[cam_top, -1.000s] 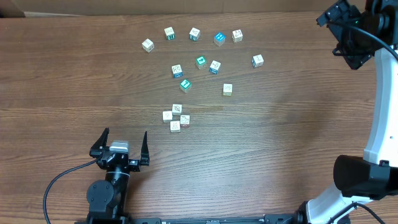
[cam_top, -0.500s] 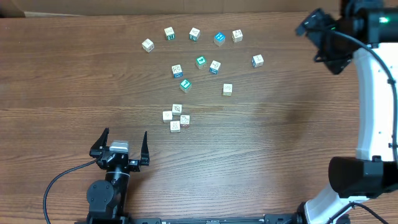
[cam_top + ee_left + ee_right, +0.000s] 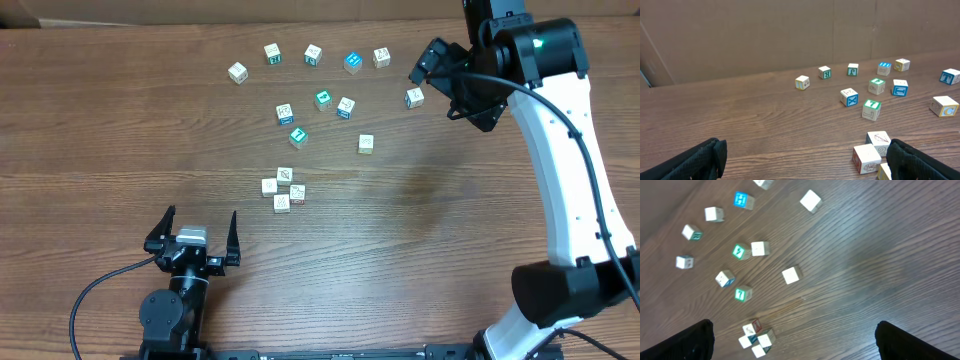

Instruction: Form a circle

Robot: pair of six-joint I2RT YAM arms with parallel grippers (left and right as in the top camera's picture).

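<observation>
The circle [image 3: 283,189] is a tight cluster of small pale wooden cubes in the middle of the table. It also shows in the left wrist view, the circle [image 3: 872,152] lying just inside my right fingertip [image 3: 920,161], and low in the right wrist view, the circle [image 3: 756,337]. My left gripper [image 3: 201,216] rests open near the front edge, left of and nearer than the cluster, with nothing between its fingers. My right gripper [image 3: 446,84] hangs open high above the back right of the table, next to a loose cube [image 3: 414,97].
Behind the cluster, several similar cubes lie scattered loosely, among them teal-faced ones [image 3: 323,99] [image 3: 298,136] and a blue-faced one [image 3: 352,62]. One pale cube [image 3: 366,144] sits alone to the right. A brown wall [image 3: 790,35] runs along the table's far edge.
My right arm has swung from the far right corner leftward and inward over the scattered cubes. The left arm and all cubes have stayed put.
</observation>
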